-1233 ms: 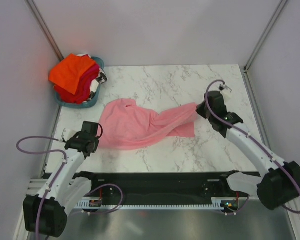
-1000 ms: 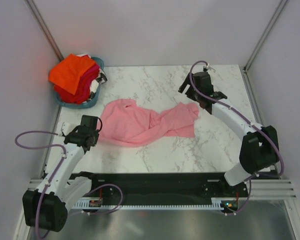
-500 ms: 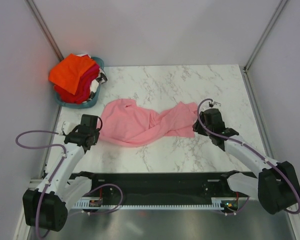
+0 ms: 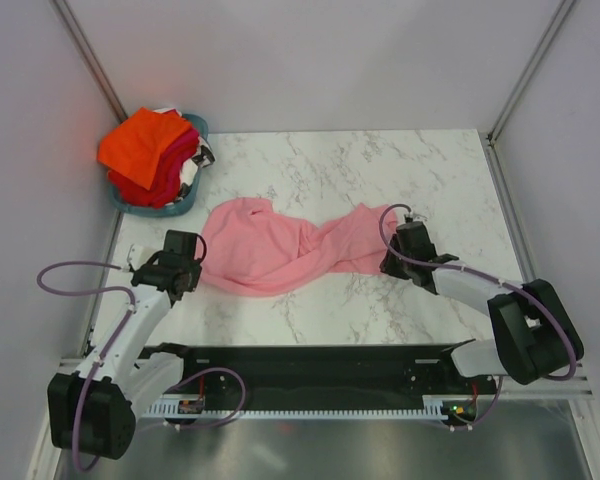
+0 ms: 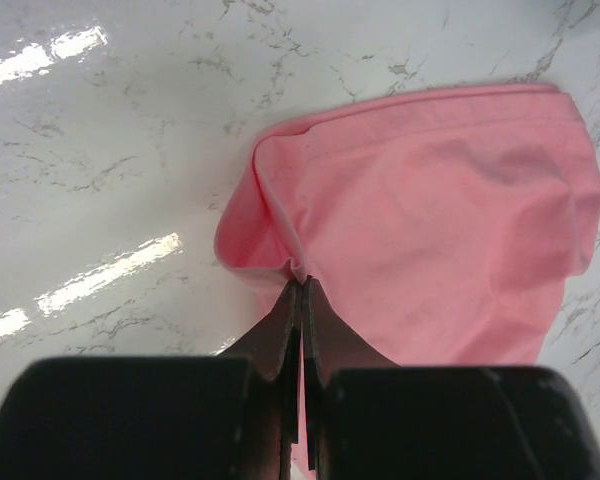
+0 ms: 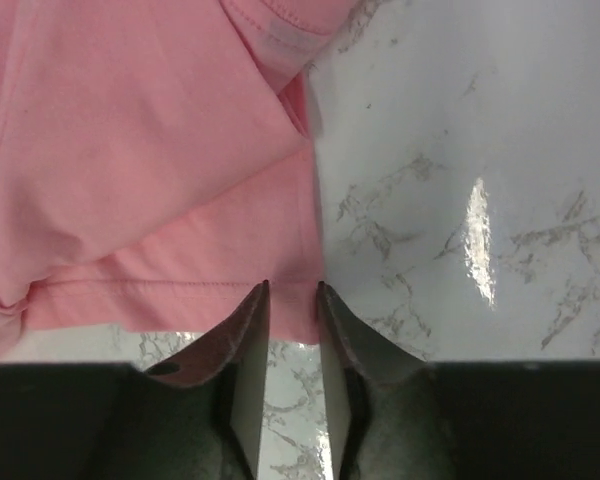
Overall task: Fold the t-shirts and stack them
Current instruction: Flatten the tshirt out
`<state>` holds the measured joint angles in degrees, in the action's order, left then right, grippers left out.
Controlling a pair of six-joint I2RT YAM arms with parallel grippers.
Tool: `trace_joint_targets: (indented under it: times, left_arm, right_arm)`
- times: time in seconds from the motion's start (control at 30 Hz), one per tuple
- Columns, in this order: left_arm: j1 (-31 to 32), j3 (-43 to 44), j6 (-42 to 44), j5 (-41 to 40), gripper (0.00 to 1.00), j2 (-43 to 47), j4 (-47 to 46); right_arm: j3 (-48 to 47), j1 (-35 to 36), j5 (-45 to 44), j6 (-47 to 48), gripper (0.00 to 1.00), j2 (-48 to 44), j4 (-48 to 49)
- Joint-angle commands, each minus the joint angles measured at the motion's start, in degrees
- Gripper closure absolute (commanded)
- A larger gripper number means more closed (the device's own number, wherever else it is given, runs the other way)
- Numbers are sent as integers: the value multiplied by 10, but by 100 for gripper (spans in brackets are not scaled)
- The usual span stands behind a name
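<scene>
Pink shirt (image 4: pixel 270 255) lay crumpled and twisted across the middle of the desk (image 4: pixel 400 165), not yet spread flat. The left end effector (image 5: pixel 300 288) was clenched on a rolled edge at the shirt's left end. The right end effector (image 6: pixel 292 292) sat low at the right end. Its fingers were narrowly parted astride the hem corner, and cloth lay between the tips with no pinch made.

You should have watched for these faults:

1. Missed pinch. Only the outermost strip of hem lay between the right fingers, so a close there could have taken a sliver that slipped on the first pull.
2. Wrong layer. The cloth near that corner showed overlapping folds, so a close could have caught one layer and left the twist in place.
3. Trapped roll. The left grip appeared to hold a turned-over lip, and spreading from it could have kept that roll in the cloth.
4. Dragging. A pull with the right side loose would have slid the shirt along the desk instead of stretching it.

Other shirts (image 4: pixel 145 150) sat heaped in the basket (image 4: pixel 185 207) at the far left, well apart.
</scene>
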<state>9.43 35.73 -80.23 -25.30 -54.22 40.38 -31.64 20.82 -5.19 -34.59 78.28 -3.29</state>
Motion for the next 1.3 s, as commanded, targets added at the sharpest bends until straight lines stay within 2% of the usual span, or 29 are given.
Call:
trace_joint_targets:
  times: [0.0,0.1,0.13,0.23,0.33,0.5,0.67,0.83,1.03,1.27]
  left_arm:
    - [-3,-3,11,-7,98,-1,-12]
    - [-3,-3,13,-12,98,3,-13]
    - [-3,-2,15,-16,98,4,-13]
    - [-3,0,17,-18,98,10,-13]
    - [-3,8,17,-8,98,6,-17]
    - [-4,58,24,-10,98,-15,-17]
    - [-5,166,67,-10,98,2,-6]
    - [-5,290,143,-38,98,51,11]
    - [-5,340,180,-39,98,115,29]
    - [-5,395,195,-35,98,97,55]
  right_arm:
    - [7,-1,19,-7,70,19,25]
    - [-1,-1,51,-2,98,14,16]
    - [-6,-1,66,-3,100,-5,-7]
    - [-45,-2,71,2,100,-75,-55]
    - [-110,-5,22,14,100,-132,-117]
    - [-218,-23,-21,26,100,-149,-160]
    - [-351,-51,-16,24,100,-171,-196]
    - [-445,-53,-62,41,100,-262,-211]
    - [-452,-53,-83,33,100,-343,-242]
    - [-476,-53,-83,29,100,-373,-268]
